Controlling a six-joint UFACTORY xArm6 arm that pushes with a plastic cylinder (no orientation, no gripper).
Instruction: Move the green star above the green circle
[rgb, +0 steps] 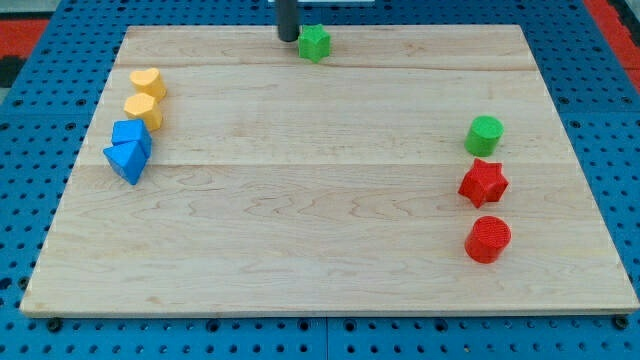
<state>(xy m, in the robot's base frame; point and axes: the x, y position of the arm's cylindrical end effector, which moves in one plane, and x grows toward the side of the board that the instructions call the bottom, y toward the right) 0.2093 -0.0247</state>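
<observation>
The green star (315, 42) sits near the top edge of the wooden board, a little left of centre. The green circle (484, 134) is a short cylinder at the view's right, well below and to the right of the star. My tip (288, 39) is the lower end of a dark rod coming down from the view's top; it stands just left of the green star, close to it or touching it.
A red star (484, 183) and a red circle (488, 239) lie below the green circle. At the view's left are a yellow heart (148, 83), a second yellow block (143, 109), a blue block (131, 134) and a blue triangle (124, 160). The board's edge (330, 314) meets a blue perforated base.
</observation>
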